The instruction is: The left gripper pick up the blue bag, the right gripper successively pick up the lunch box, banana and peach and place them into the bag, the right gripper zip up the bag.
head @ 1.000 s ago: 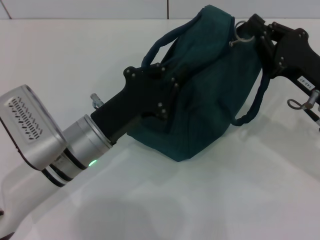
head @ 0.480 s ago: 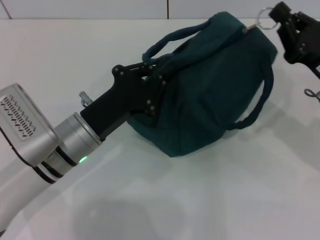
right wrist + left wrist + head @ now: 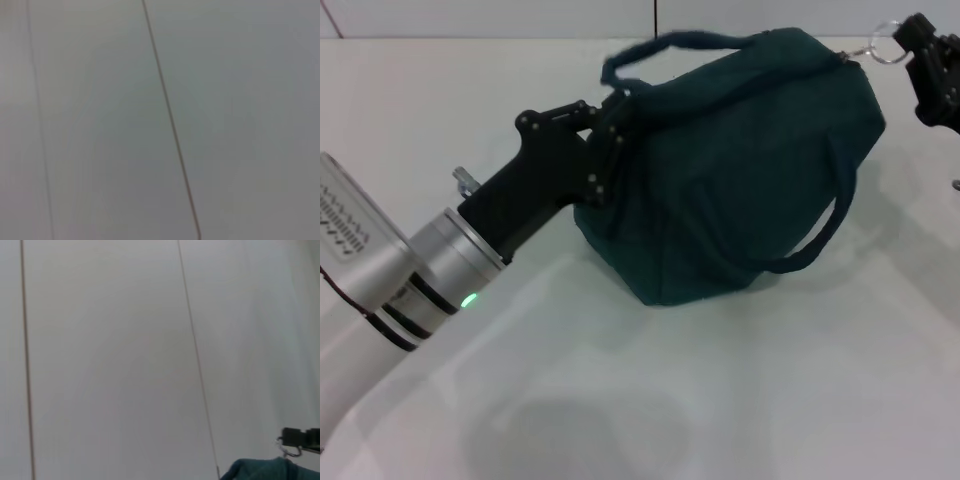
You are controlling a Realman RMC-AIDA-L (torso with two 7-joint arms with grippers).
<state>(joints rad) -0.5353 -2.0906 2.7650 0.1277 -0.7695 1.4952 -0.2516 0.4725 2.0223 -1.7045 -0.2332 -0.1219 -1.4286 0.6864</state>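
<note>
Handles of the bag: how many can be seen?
2. One handle arcs over the bag's top by the left gripper; the other handle hangs down its front side.

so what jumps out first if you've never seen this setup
The dark teal bag fills the middle of the head view, resting on the white table. The left hand clamps its near end by the handle, while the right hand at the far end holds the zipper ring.

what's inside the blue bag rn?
Cannot tell. The blue bag looks zipped along its top and bulges, but its fabric hides any contents. The left gripper grips its end; the right gripper holds the zipper ring.
</note>
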